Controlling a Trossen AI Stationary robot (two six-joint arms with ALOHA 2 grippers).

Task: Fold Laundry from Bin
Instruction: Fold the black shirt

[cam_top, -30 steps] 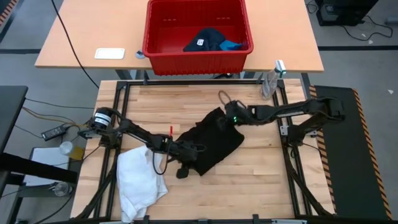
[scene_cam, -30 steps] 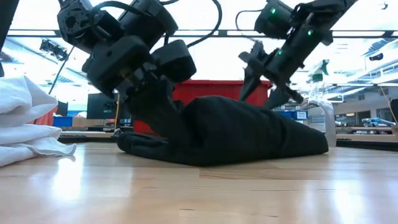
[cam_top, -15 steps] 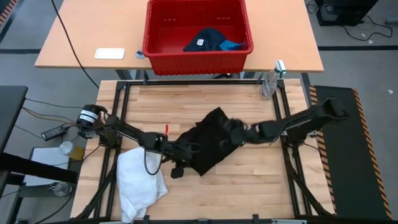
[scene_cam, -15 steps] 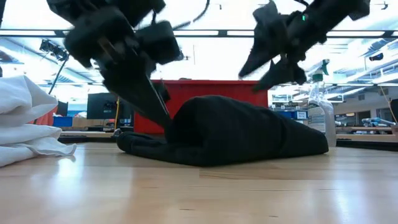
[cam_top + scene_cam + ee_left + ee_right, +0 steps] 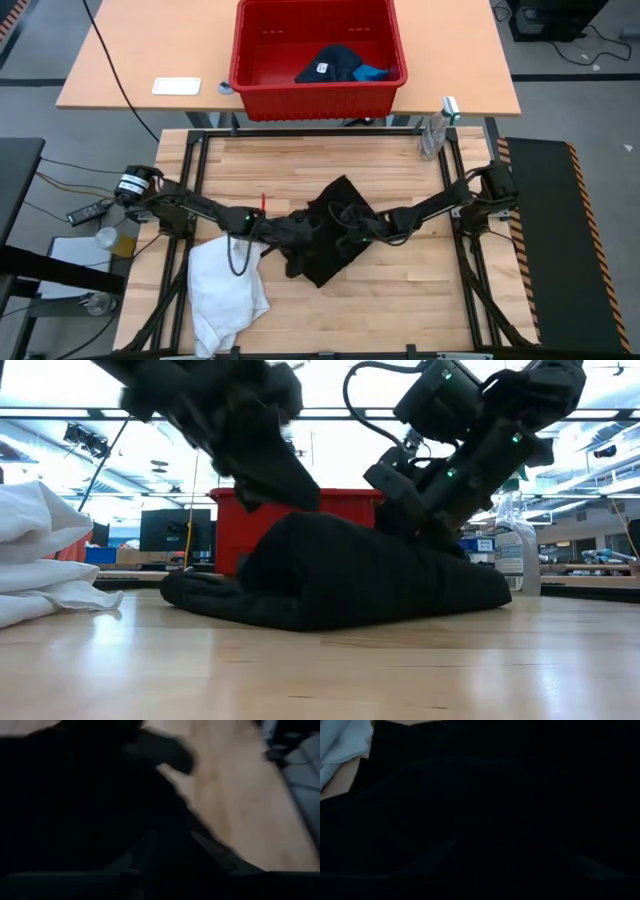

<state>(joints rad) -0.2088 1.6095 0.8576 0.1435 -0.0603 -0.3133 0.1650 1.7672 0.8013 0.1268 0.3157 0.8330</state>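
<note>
Near edge of counter [image 5: 400,310]: white garment [image 5: 225,292], heaped in loose folds at the left front, partly over the edge, untouched.

Centre of counter: black garment [image 5: 335,235], a low rumpled mound, matte, thick-looking, irregular in outline, corners splayed toward the far side. Not yet flat or squared.

Left pincer [image 5: 300,232]: raised at the mound's left side, against or in the cloth. Whether it grips the cloth, cannot tell.

Right pincer [image 5: 352,235]: low on the mound from the right, just beside the left one. Part open; its wrist view is filled with dark fabric.

Risks, judged: both pincers are crowded in one patch, so they could collide or snag the same layer; a pull from there may bunch the cloth further, or drag it into the white garment.

Far counter: red bin [image 5: 318,92], holding a dark navy garment [image 5: 330,63] with white tag and a small blue garment [image 5: 372,72].
</note>
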